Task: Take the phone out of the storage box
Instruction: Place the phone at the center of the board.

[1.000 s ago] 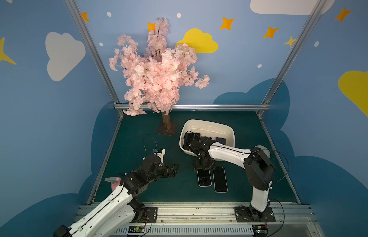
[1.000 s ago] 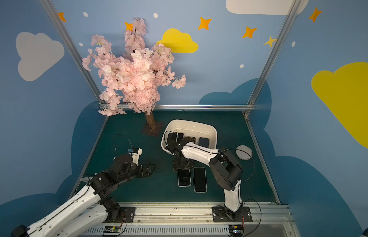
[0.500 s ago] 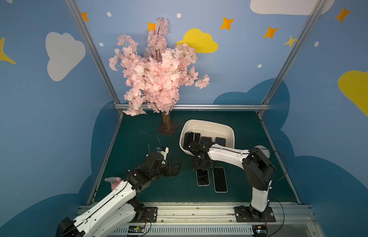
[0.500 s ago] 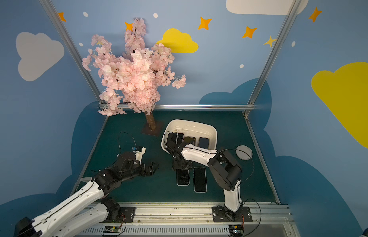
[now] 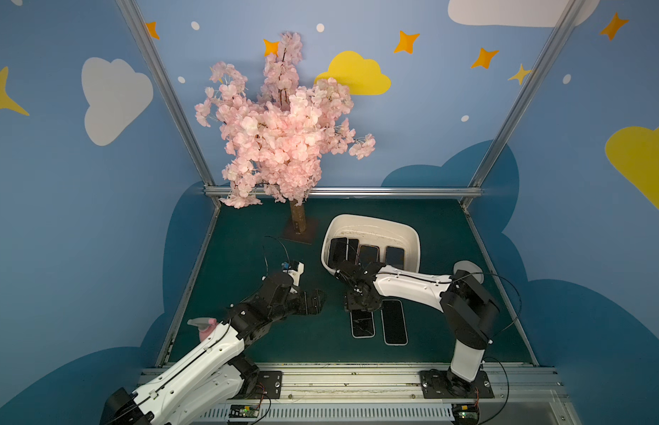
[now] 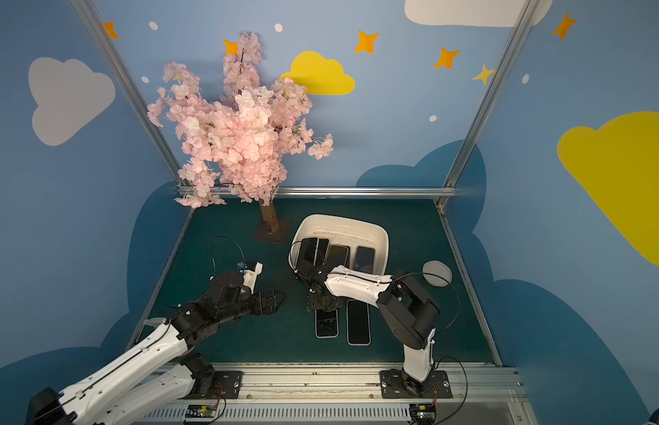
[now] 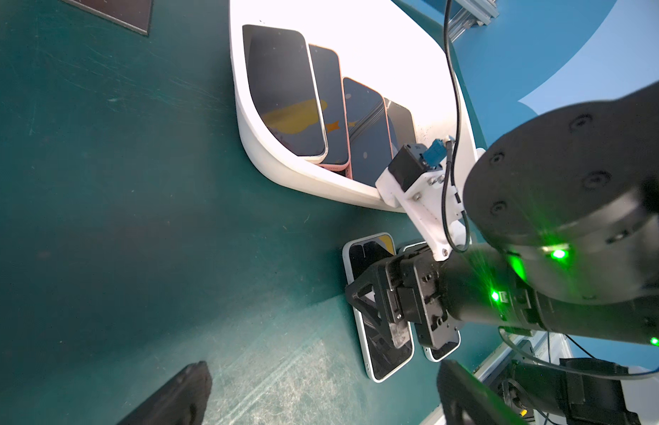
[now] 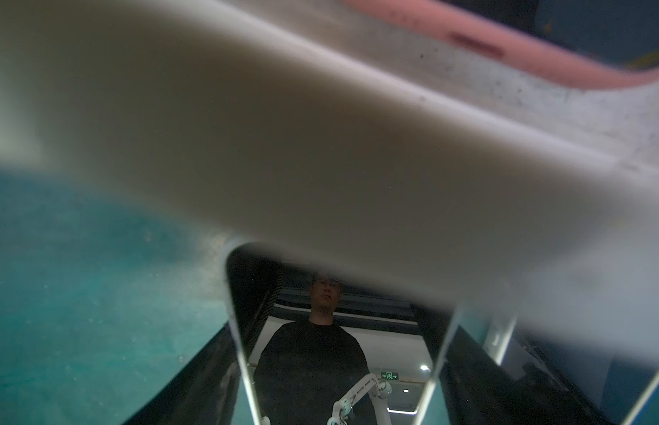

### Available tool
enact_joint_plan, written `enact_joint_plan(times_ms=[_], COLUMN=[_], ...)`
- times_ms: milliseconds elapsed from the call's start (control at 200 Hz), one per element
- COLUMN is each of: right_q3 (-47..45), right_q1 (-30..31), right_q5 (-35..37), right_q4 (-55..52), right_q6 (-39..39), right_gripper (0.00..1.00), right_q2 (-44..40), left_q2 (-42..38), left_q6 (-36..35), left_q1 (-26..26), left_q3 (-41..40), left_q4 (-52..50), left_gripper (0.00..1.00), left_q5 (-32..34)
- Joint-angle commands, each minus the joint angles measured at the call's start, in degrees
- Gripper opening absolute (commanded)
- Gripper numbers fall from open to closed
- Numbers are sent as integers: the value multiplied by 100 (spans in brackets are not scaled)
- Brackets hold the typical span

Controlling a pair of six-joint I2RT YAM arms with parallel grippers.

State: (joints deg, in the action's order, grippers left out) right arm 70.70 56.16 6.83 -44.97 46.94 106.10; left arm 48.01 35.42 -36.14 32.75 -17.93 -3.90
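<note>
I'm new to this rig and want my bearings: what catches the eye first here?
A pink blossom tree towers at the back of the green table. Right of its trunk, the white storage box holds four dark phones. In front of it two more phones lie flat, the right gripper over one.

I'm driving in a staged recording booth in a robot lab, not a lived-in room. Beyond my left gripper (image 5: 315, 300) a fake blossom tree (image 5: 283, 128) stands against blue wall panels (image 5: 81, 220) painted with clouds and stars, framed by aluminium posts (image 5: 167, 95). Beneath it lies a green mat (image 5: 247, 257). Along its near edge runs a metal mounting rail (image 5: 339, 379) with bare circuit boards (image 5: 243, 412).
</note>
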Motion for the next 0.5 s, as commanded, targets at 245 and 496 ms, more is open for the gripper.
enact_joint_plan(times_ms=[245,496], right_q3=[1,302], right_q1=[141,61], right_q5=[-367,-173], right_q4=[-1331,-1673], right_q6=[-338,-636], right_gripper=[88,91], right_q2=[191,-181], left_q2=[110,464], left_q6=[60,-218], left_q1=[-11,-1], left_q3=[-41,355], left_q4=[314,305], left_gripper=[100,100], left_q5=[-23,-84])
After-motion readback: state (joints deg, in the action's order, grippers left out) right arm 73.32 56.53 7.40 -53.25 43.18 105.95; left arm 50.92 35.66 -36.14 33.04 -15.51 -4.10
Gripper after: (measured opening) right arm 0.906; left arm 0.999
